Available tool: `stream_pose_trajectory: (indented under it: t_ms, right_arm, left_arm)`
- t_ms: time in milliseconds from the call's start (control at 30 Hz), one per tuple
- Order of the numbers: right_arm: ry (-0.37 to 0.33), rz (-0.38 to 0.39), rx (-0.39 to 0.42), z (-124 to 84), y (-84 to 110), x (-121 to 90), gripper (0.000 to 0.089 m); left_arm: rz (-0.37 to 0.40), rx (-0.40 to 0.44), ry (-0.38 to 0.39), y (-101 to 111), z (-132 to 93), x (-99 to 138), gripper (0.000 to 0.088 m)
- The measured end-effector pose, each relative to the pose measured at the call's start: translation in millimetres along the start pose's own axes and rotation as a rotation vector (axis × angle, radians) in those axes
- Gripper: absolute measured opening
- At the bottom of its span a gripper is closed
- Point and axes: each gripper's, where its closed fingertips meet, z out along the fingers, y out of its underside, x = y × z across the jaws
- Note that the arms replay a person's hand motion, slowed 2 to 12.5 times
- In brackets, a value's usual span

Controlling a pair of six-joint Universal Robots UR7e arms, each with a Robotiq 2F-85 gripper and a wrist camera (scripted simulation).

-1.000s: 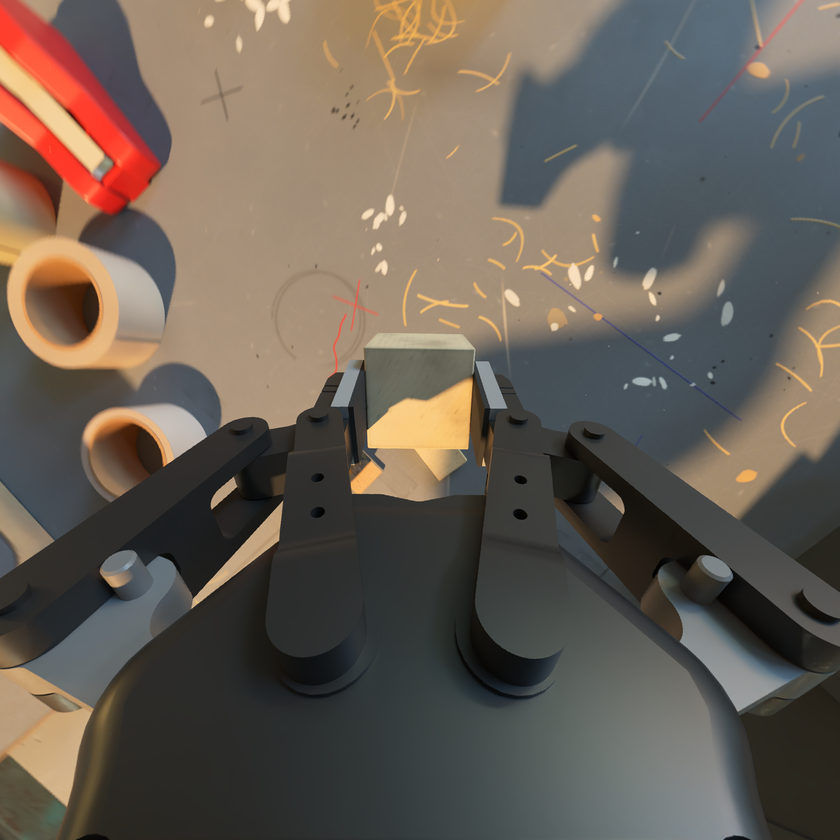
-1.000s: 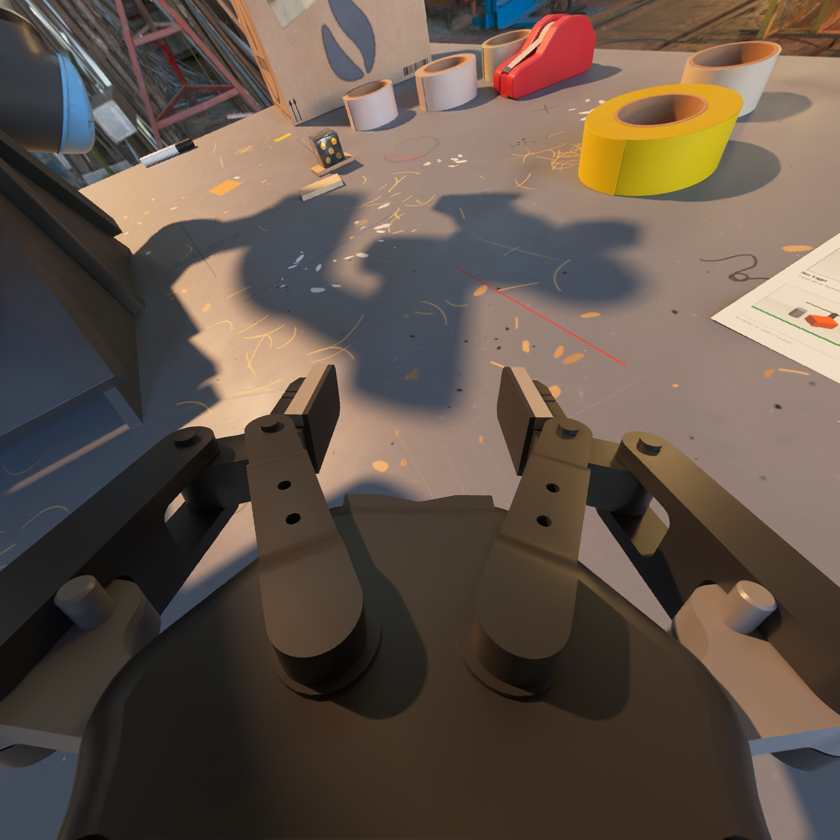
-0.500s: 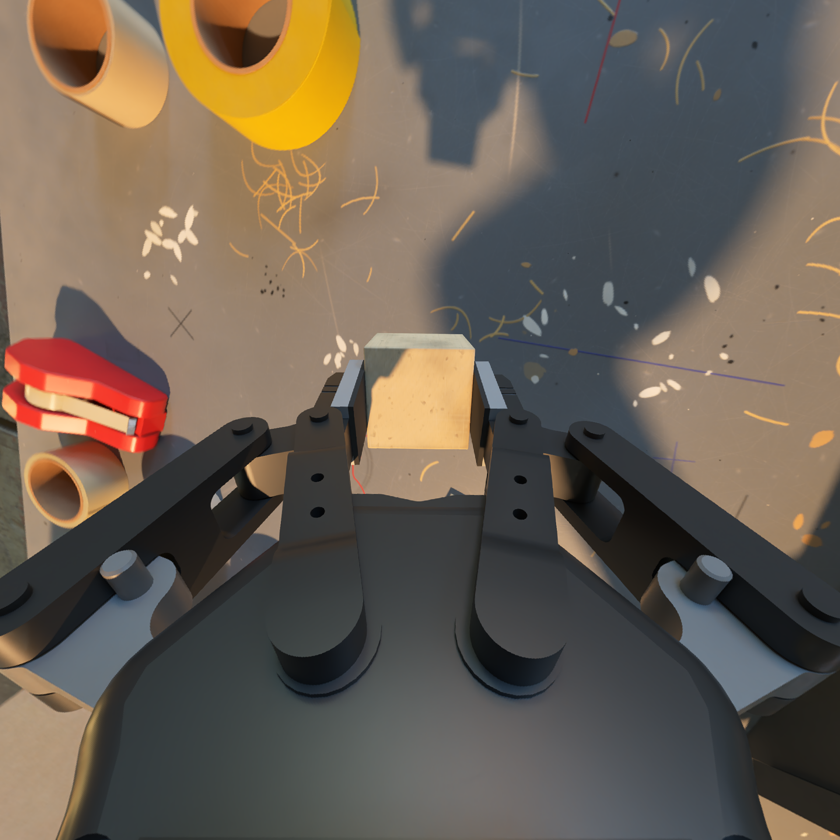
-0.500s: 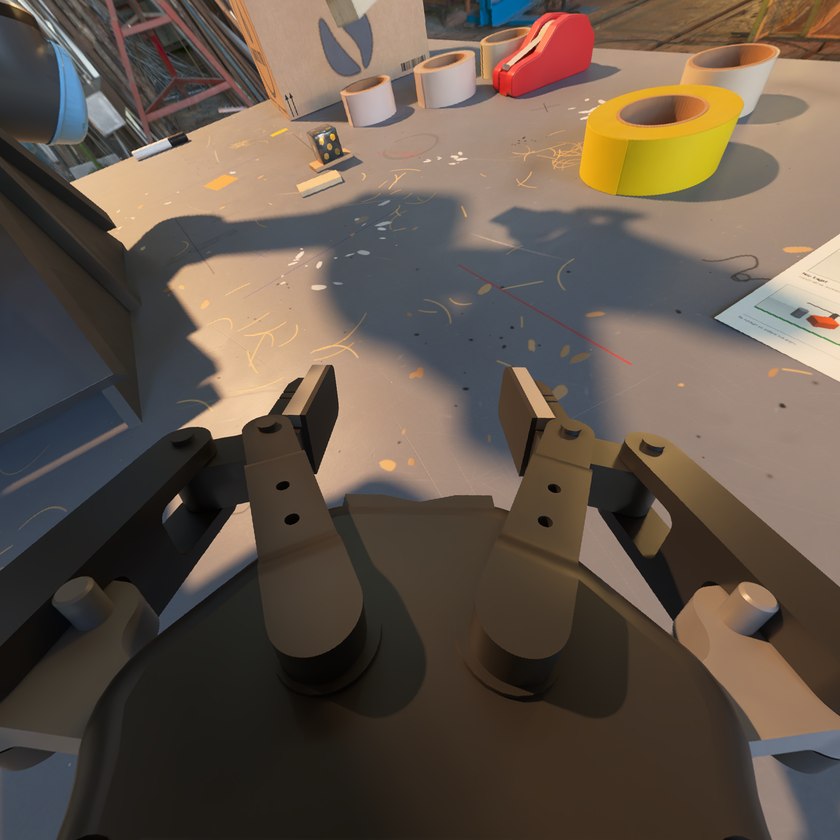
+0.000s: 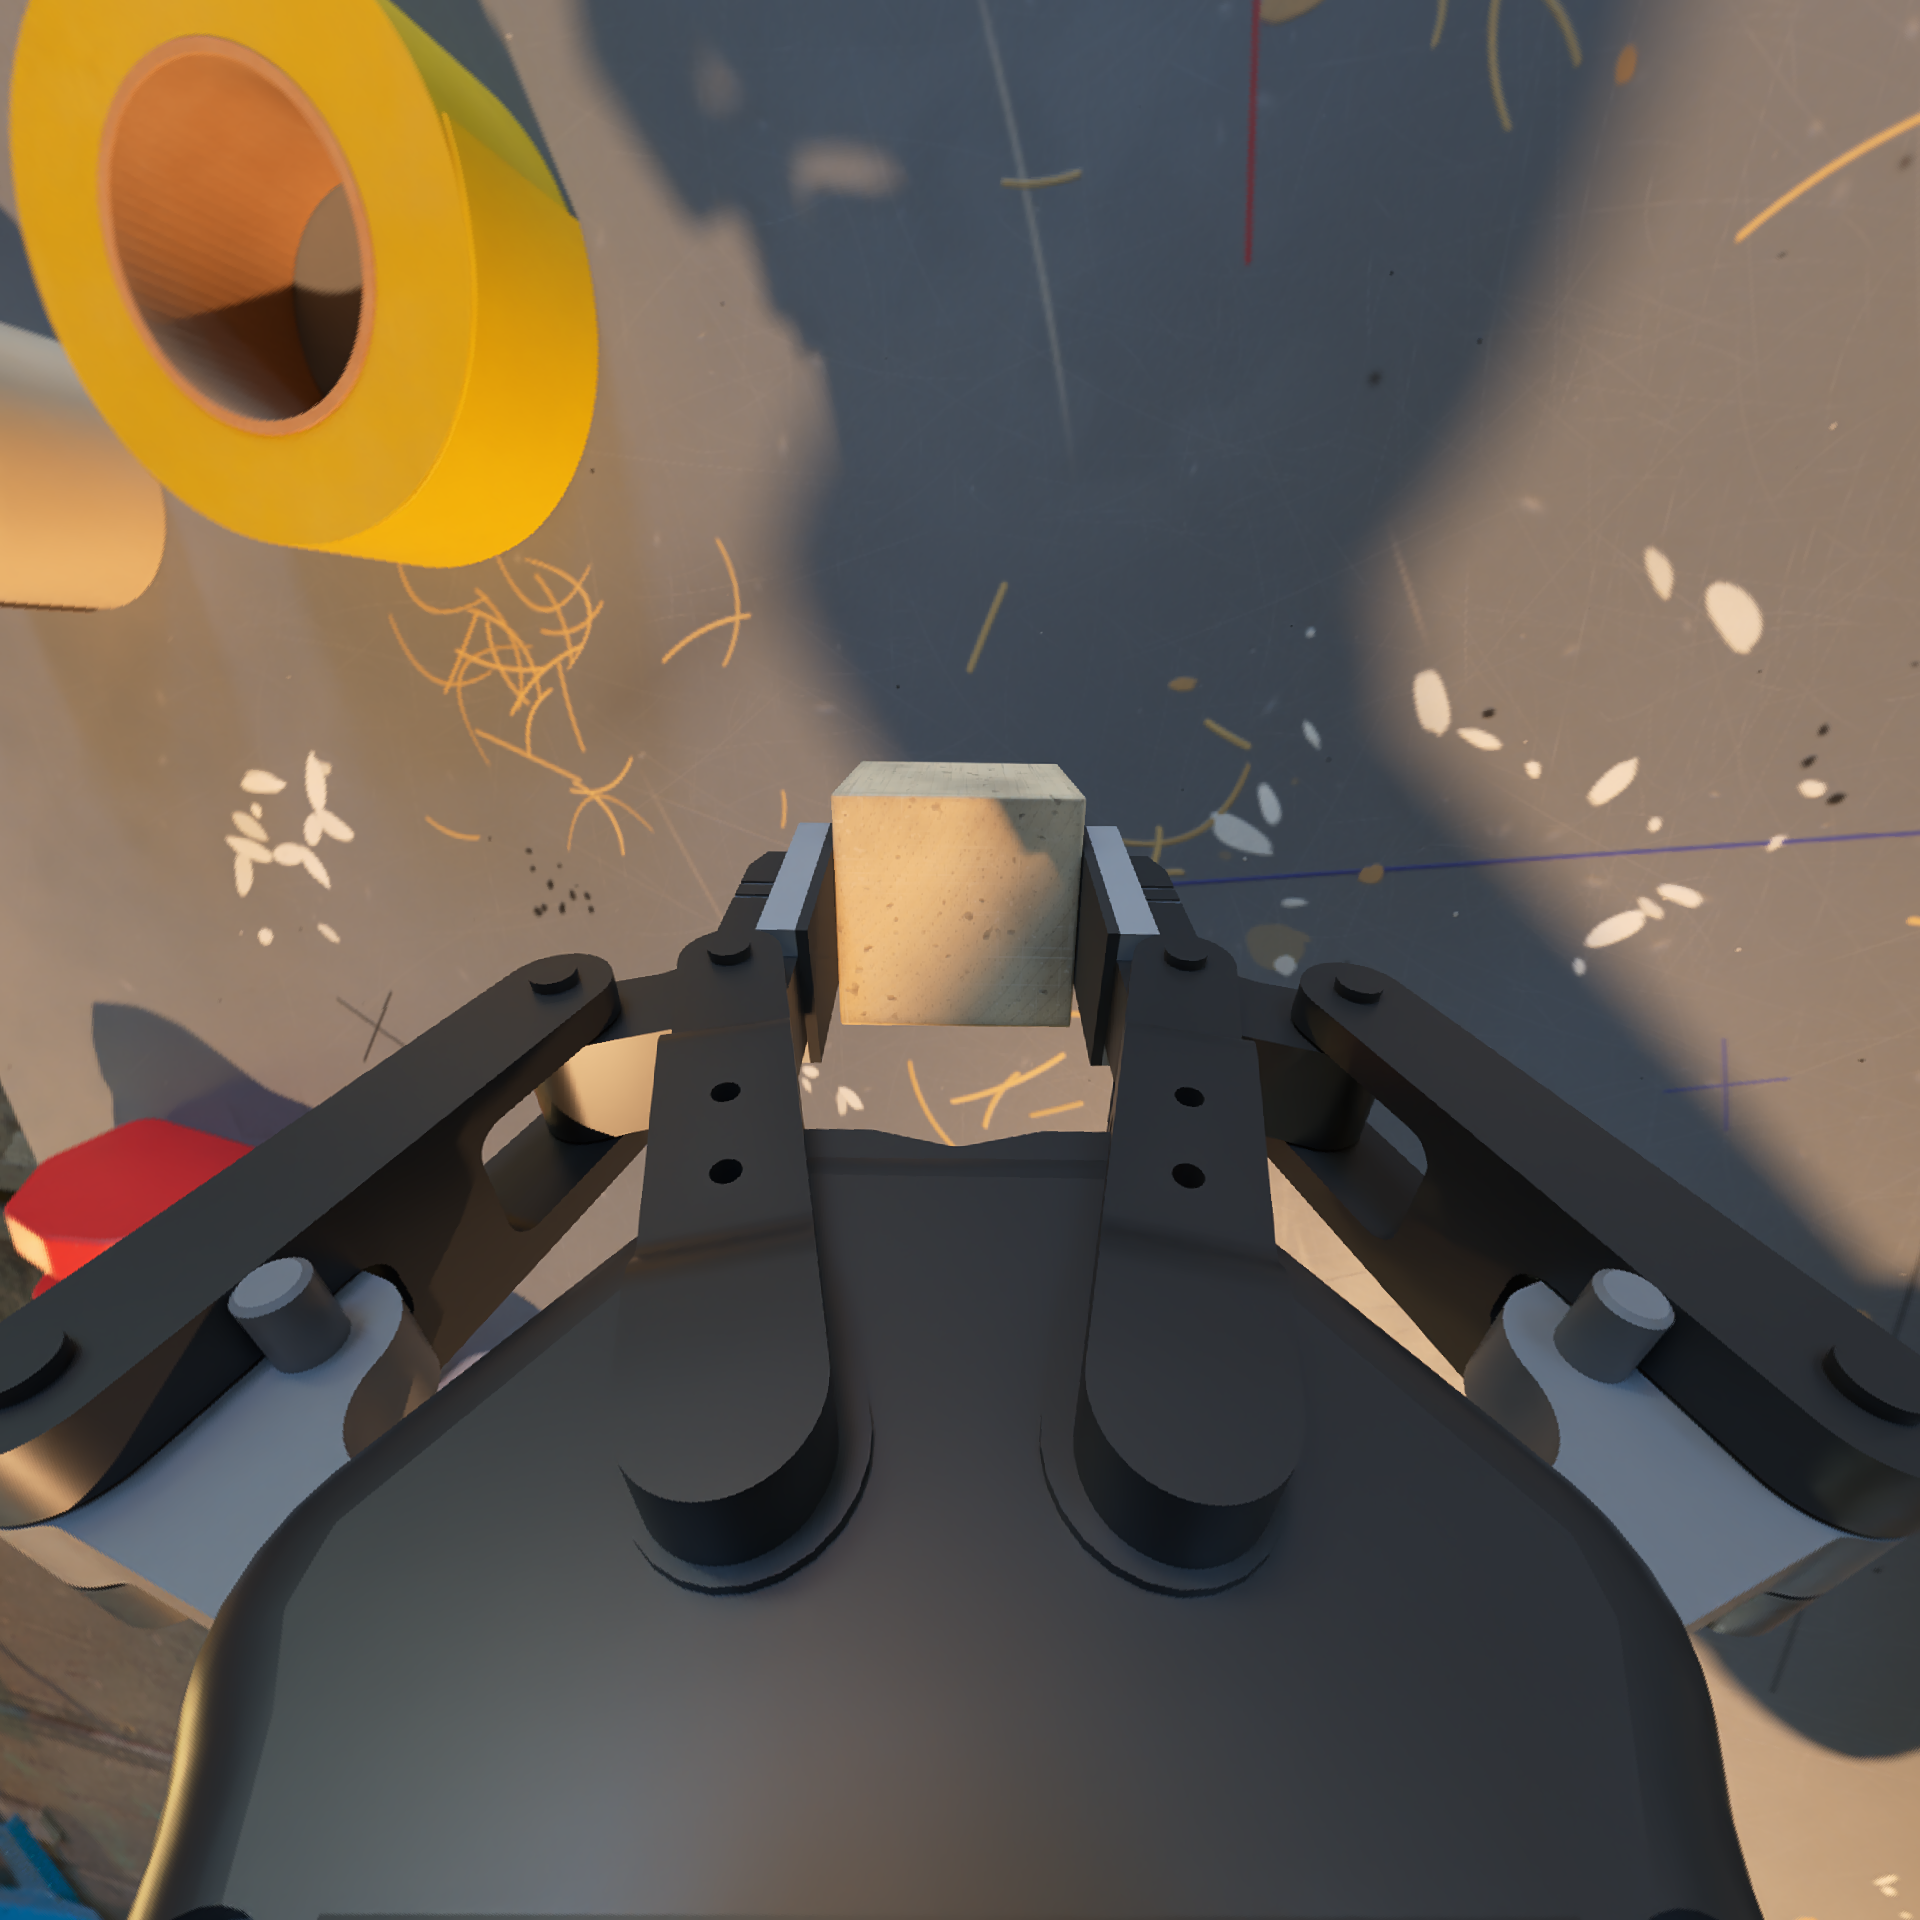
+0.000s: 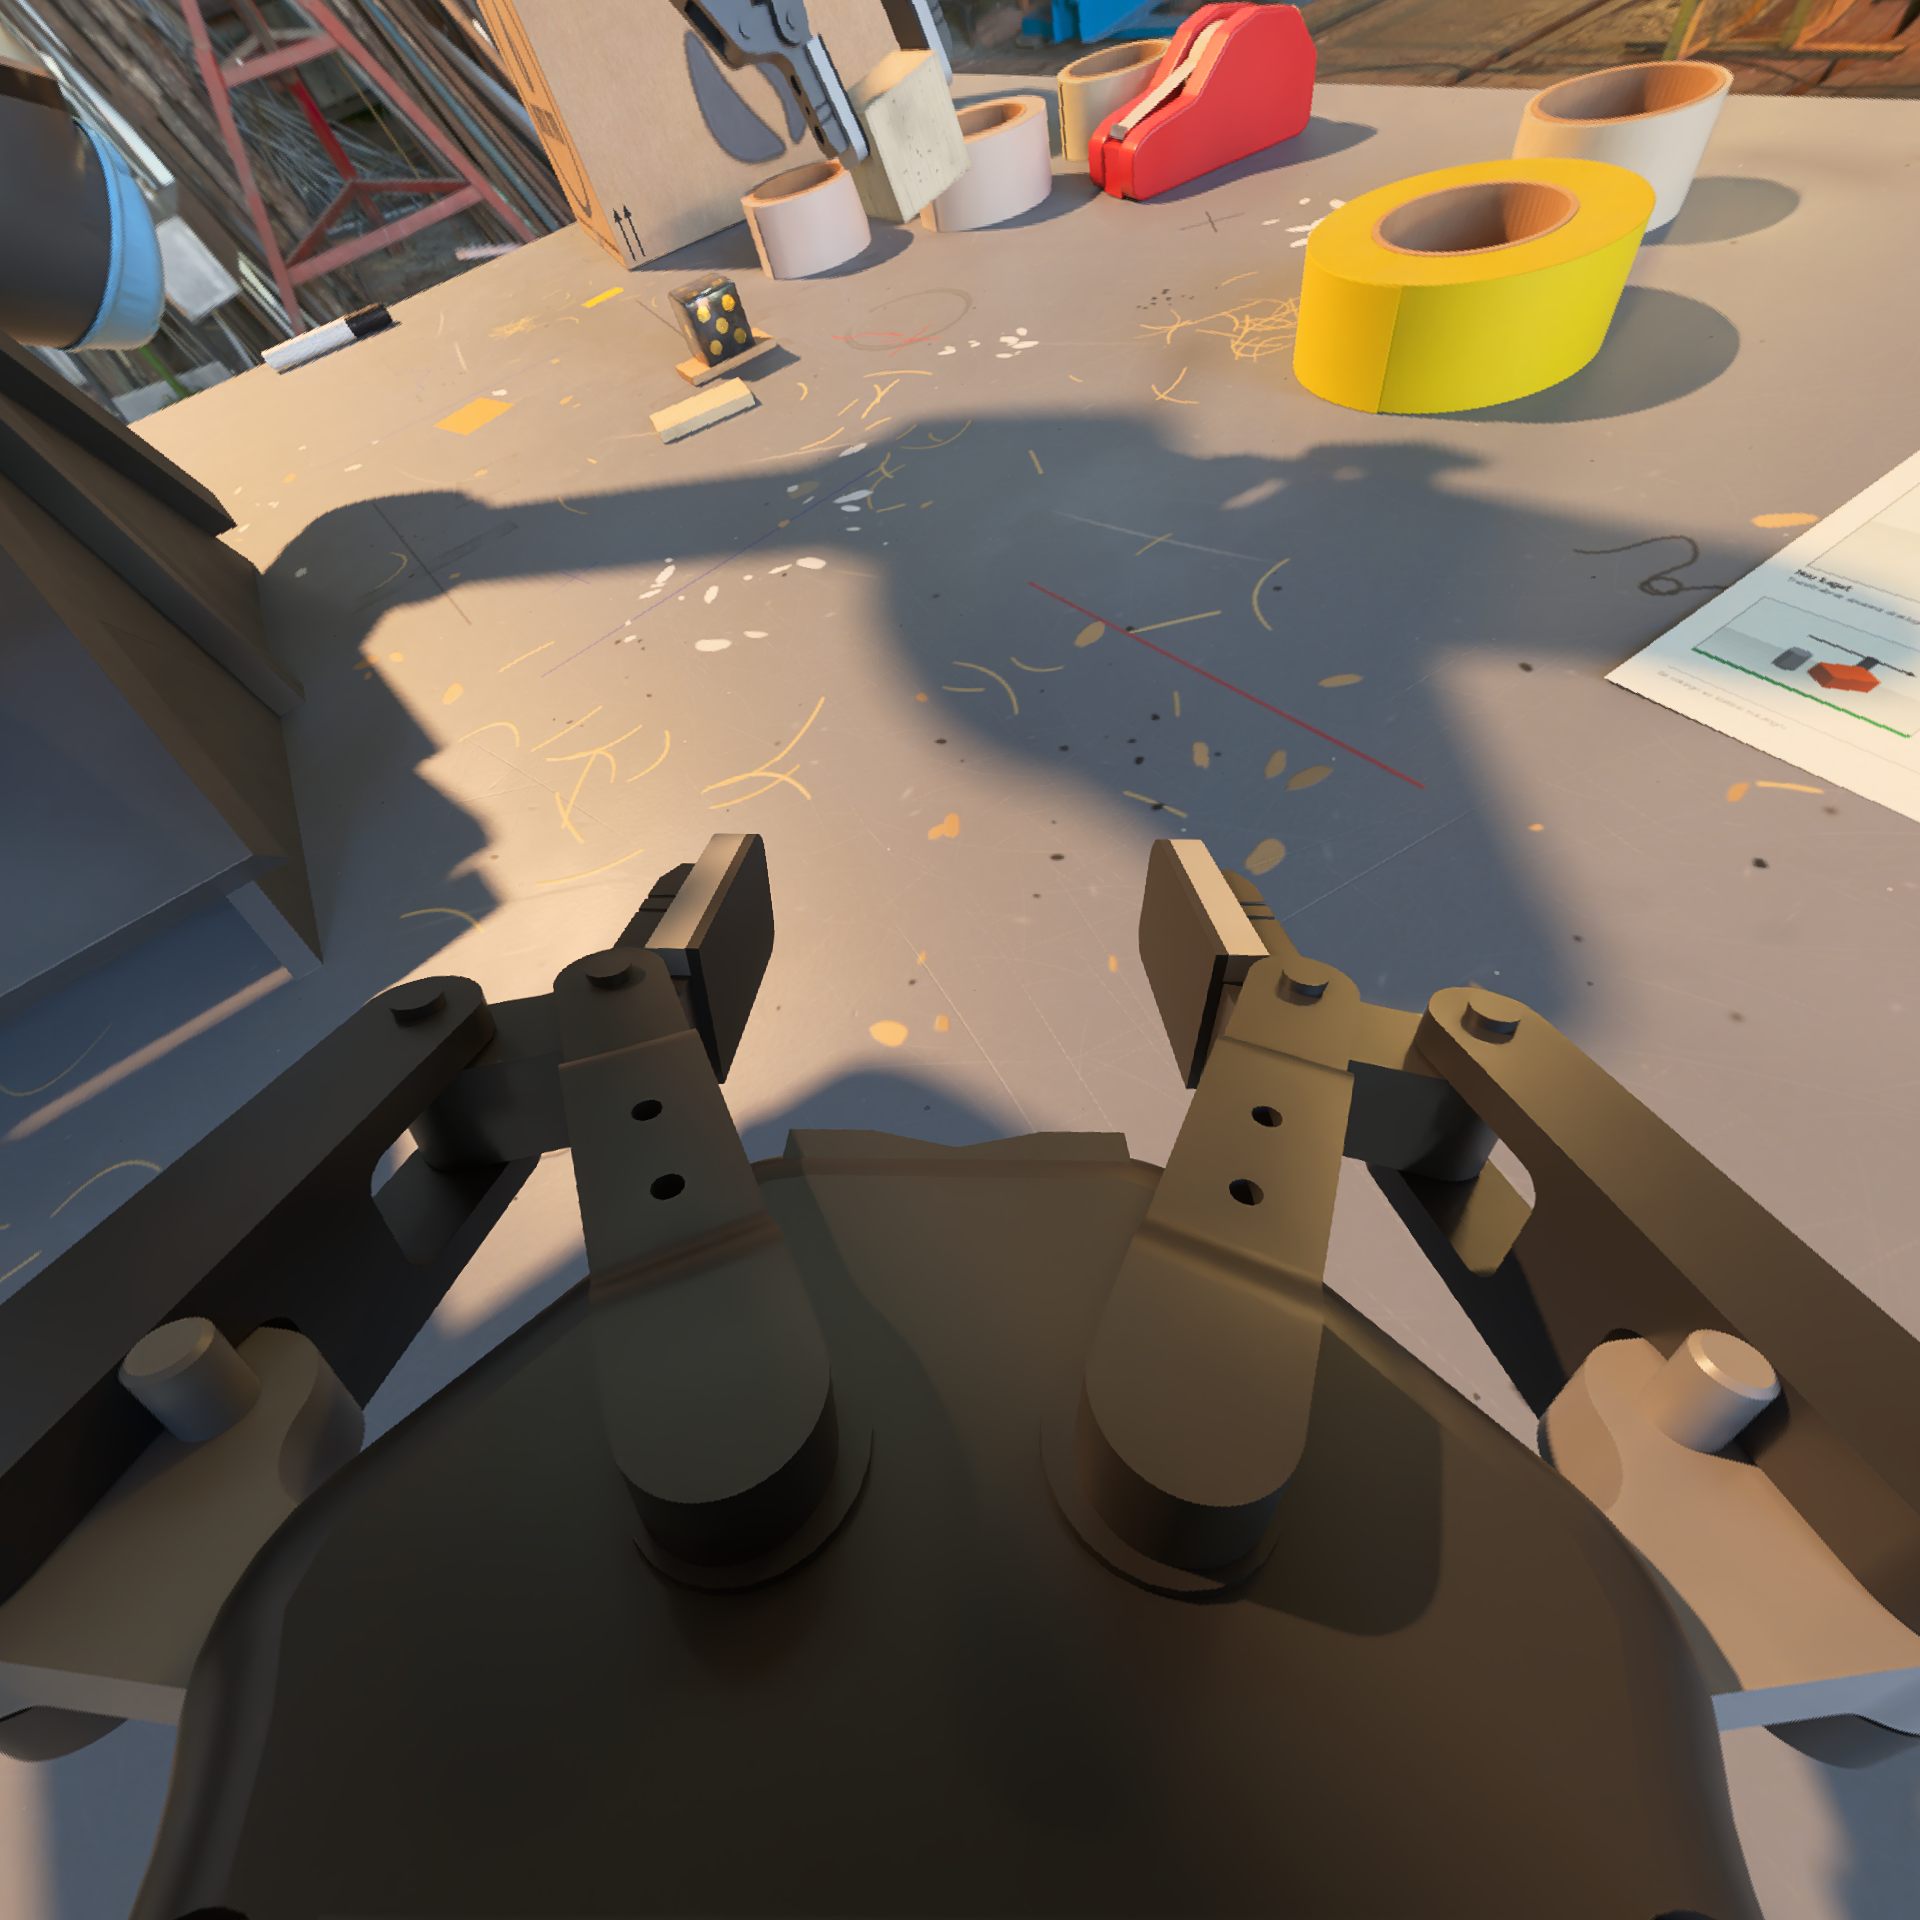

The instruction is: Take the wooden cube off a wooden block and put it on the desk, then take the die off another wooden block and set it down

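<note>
The wooden cube (image 5: 956, 899) is hanging clear above the desk (image 5: 1195, 436), clamped in the left gripper (image 5: 958, 914), with bare desk lying ahead. The yellow tape roll (image 5: 312, 281) is sitting off to one side. The right gripper (image 6: 956, 935) is hovering spread and empty; the die (image 6: 713, 318) is resting on its wooden block (image 6: 727, 358)

You have a grey desk (image 6: 1039, 727) strewn with tan shavings, white flecks, pen marks and a thin red line. Take the yellow tape (image 6: 1465, 291) as your landmark. Just behind it sits a beige roll (image 6: 1621, 130). To its left you see the red dispenser (image 6: 1205, 104), then three more pale rolls (image 6: 805, 218) by a cardboard box (image 6: 623, 135). Further left and nearer you lie two wooden blocks: the bare block (image 6: 703, 408), and the die's block (image 6: 727, 358). A marker (image 6: 327, 335) lies far left, a printed sheet (image 6: 1808, 665) nearer you at the right edge.
</note>
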Motion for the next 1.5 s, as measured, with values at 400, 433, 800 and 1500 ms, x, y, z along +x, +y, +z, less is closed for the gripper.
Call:
stream_pose_trajectory:
  t_ms: [400,433,800,1500]
  right_arm:
    - [0.008,0.022,-0.002,-1.9,1.5,4.5,0.0629]
    - [0.008,0.024,-0.002,-1.6,1.3,4.8,0.0628]
    - [0.004,0.026,-0.011,4.4,0.5,6.7,0.0626]
    - [-0.015,0.030,-0.030,16.8,-3.6,9.9,0.0626]
  left_arm:
    - [0.080,-0.045,0.094,10.3,45.2,1.3,0.0382]
    - [0.084,-0.053,0.099,12.2,48.2,0.9,0.0382]
    - [0.098,-0.121,0.119,30.7,71.0,-3.9,0.0382]
    - [0.073,-0.117,0.162,42.3,84.4,1.2,0.0382]
